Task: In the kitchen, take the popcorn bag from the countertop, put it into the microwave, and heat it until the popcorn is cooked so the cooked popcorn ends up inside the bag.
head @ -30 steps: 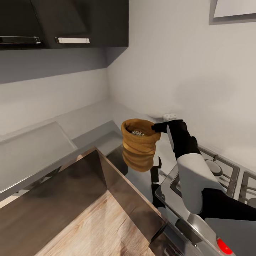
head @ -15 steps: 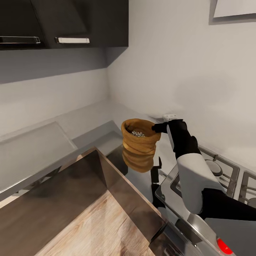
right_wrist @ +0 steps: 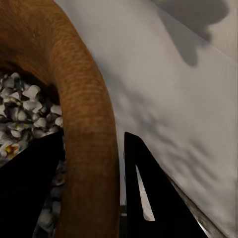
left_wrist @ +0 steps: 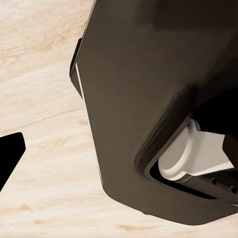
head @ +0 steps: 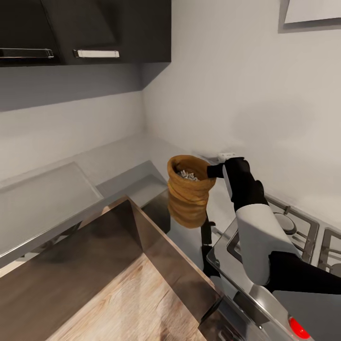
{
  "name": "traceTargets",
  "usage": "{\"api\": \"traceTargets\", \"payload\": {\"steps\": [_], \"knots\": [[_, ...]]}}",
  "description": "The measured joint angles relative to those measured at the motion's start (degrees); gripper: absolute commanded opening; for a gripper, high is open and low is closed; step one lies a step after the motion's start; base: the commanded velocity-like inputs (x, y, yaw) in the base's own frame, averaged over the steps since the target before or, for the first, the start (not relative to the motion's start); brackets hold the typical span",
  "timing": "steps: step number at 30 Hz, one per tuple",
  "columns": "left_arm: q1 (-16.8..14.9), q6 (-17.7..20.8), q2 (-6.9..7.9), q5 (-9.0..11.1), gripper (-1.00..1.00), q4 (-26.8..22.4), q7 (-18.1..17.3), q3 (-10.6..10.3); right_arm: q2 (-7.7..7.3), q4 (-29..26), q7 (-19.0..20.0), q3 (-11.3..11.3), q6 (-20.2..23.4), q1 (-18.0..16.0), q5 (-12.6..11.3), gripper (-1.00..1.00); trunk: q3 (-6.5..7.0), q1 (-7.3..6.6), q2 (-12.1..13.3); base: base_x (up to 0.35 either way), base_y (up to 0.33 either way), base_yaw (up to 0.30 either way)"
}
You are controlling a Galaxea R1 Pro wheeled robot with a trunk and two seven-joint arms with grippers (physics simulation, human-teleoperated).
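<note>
The tan-brown popcorn bag (head: pixel 188 194) hangs upright just over the grey glossy countertop (head: pixel 137 173) near the wall corner. White popcorn (head: pixel 188 175) lies heaped inside it. My right gripper (head: pixel 211 171) is shut on the bag's thick rolled rim at its right side. In the right wrist view the rim (right_wrist: pixel 87 119) runs between the two dark fingers (right_wrist: pixel 141 188), with popcorn (right_wrist: pixel 27 106) beside the inner one. In the left wrist view one dark fingertip (left_wrist: pixel 9 153) of my left gripper shows far out at the edge, over pale wood floor. The microwave is out of view.
A gas hob with grey grates (head: pixel 296 227) lies right of the bag, under my right arm. Dark brown cabinet fronts and pale wood floor fill the lower left. Dark upper cabinets (head: pixel 85 28) hang above. White walls meet in a corner behind the counter.
The bag has risen a little and shifted right with my right gripper, now tilted a little more. The camera has not moved.
</note>
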Motion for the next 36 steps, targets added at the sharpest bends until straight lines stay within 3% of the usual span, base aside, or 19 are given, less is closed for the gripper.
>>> {"api": "traceTargets", "payload": {"steps": [4, 9, 15, 18, 25, 36], "knots": [[0.02, 0.0, 0.0, 0.0, 1.0, 0.0, -0.01, 0.0, 0.21, -0.23, 0.0, 0.04, 0.95, 0.0, 0.2, -1.0, 0.0, 0.0, 0.0, 0.0, 0.0, 0.0], [0.0, 0.0, 0.0, 0.0, 1.0, -0.01, 0.01, 0.0, 0.93, -3.13, -0.15, -0.06, 8.5, 0.02, -0.09, -1.0, -0.01, 0.01, 0.01, 0.0, 0.0, 0.0], [0.01, 0.0, -0.02, 0.0, 1.0, -0.01, 0.03, 0.0, 1.16, -6.09, -0.27, -0.09, 10.69, 0.03, -0.12, -1.0, -0.01, 0.01, 0.01, 0.0, 0.0, 0.0], [0.02, 0.0, 0.0, 0.0, 1.0, 0.0, 0.03, 0.0, 1.16, -9.08, -0.22, -0.1, 10.7, 0.03, -0.19, -1.0, -0.01, 0.01, 0.01, 0.0, 0.0, 0.0], [0.01, 0.0, 0.0, -0.09, 1.0, -0.01, -0.01, -0.08, 1.16, -9.57, -0.11, -0.1, 10.7, 0.03, -0.3, -1.0, -0.01, 0.01, 0.01, -0.004, 0.0, 0.0], [0.01, -0.03, -0.17, 0.15, 1.0, 0.0, 0.14, 0.32, 1.16, -10.24, 0.13, -0.02, 10.7, 0.03, -0.38, -1.0, -0.01, 0.04, 0.02, -0.306, 0.069, 0.0]]}}
